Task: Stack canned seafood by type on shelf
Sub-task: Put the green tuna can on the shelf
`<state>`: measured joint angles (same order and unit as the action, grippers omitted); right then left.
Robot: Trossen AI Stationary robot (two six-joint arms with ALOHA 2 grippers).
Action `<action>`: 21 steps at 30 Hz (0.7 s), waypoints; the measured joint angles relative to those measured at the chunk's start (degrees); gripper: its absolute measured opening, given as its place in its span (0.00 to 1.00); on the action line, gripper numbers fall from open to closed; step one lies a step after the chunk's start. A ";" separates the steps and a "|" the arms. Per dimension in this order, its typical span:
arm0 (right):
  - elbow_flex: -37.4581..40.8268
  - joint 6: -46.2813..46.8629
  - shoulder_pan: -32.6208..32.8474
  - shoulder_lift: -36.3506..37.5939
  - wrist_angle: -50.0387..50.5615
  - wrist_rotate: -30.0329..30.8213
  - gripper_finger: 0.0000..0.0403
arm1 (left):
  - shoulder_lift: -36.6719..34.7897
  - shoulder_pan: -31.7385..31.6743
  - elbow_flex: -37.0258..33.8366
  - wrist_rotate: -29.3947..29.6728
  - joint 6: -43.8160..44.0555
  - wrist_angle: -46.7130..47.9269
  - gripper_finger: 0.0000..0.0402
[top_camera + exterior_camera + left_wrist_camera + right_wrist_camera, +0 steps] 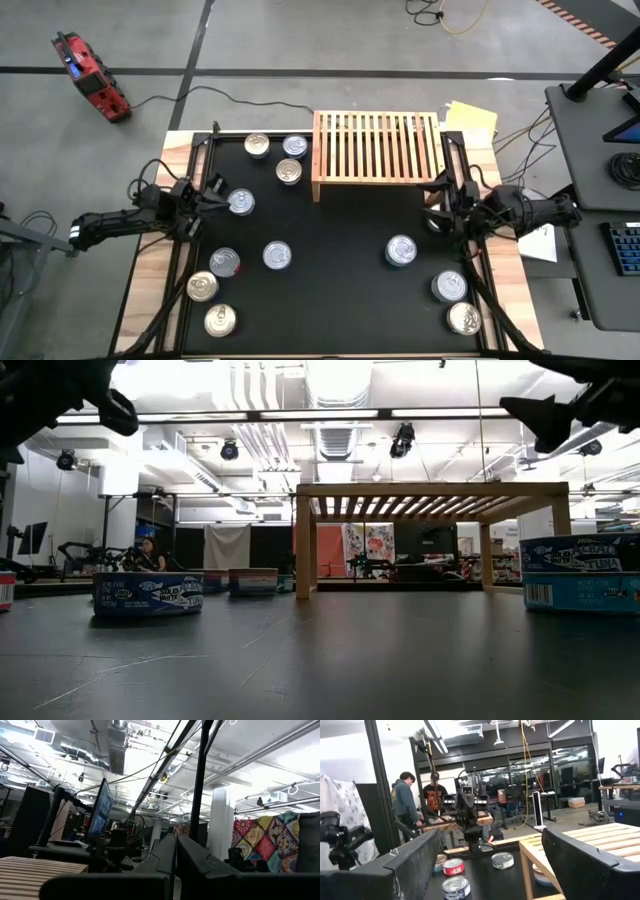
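Right claw [437, 207] hung open, nearest tuna can [401, 250] down at its 7 o'clock; left claw [212, 193] was closed, empty

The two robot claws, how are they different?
The left claw is shut, its fingers pressed together; the right claw is open, its fingers wide apart. The left claw sits by the mat's left edge near a can; the right claw sits beside the wooden shelf. Both are dark, hold nothing, and point inward toward each other.
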<state>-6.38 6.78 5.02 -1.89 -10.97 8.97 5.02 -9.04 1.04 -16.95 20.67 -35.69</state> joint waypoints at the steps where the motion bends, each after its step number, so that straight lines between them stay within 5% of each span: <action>1: -0.33 0.18 0.00 -0.27 -0.01 0.00 0.85 | 0.02 0.00 0.00 0.00 0.04 -0.17 0.00; 14: -8.30 0.66 0.00 -11.58 -0.54 0.02 0.85 | 7.56 0.00 0.00 5.38 3.00 -0.28 0.00; 21: -17.74 0.28 -0.02 -19.47 10.34 0.04 0.85 | 16.10 0.00 0.00 5.92 12.29 -0.01 0.00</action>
<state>-24.12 7.06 4.99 -21.36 -0.64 9.02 21.12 -9.04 1.04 -11.03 32.97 -35.70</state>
